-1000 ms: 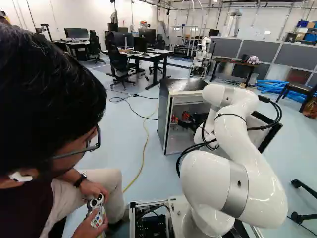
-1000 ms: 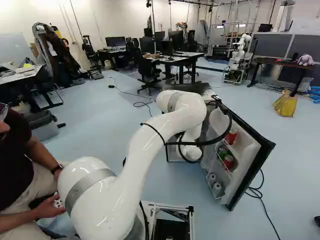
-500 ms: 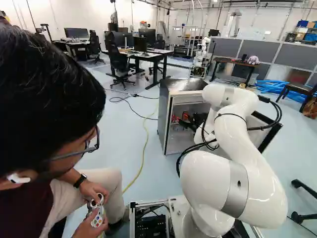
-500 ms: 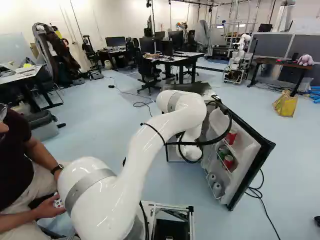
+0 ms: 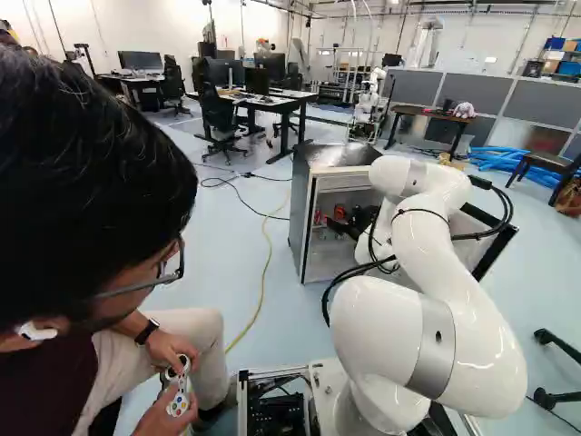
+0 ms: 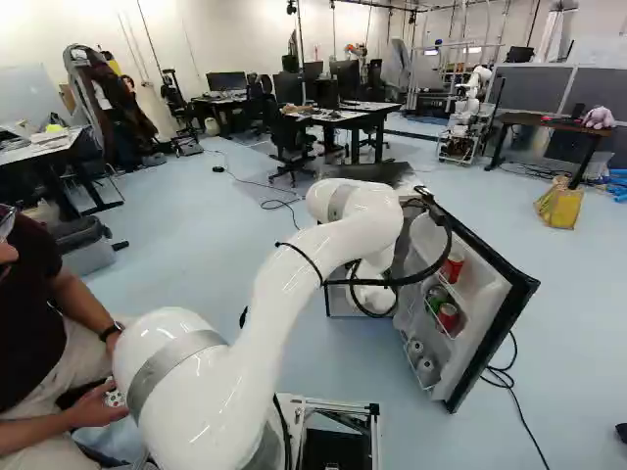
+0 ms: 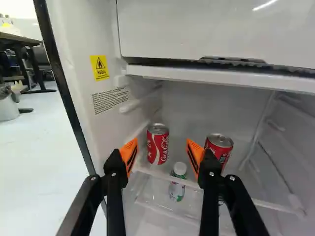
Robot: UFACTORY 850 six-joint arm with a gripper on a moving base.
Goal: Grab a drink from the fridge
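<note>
In the left base view my black gripper (image 5: 345, 225) reaches into the open fridge (image 5: 313, 173). Its two fingers stand apart in the wrist view, so the gripper (image 7: 162, 141) is open and holds nothing. Ahead of it, seen through the gap between the orange pads, a red can (image 7: 157, 145) stands upright on a shelf. Another red can (image 7: 220, 147) stands beyond the other finger, which hides part of it. A small bottle with a white cap (image 7: 178, 182) is lower down, between the fingers' lines.
The open fridge door (image 6: 490, 313) carries more cans (image 6: 453, 266) on its racks. A white compartment (image 7: 211, 29) hangs above the shelf, and the fridge side wall (image 7: 81, 64) is close beside one finger. A person with a controller (image 5: 179, 386) sits close beside the base. Another robot (image 6: 468, 113) stands far back.
In the left base view my gripper has shifted slightly leftward inside the fridge, and the arm's upper part has moved a little with it. The base and the fridge stay put.
</note>
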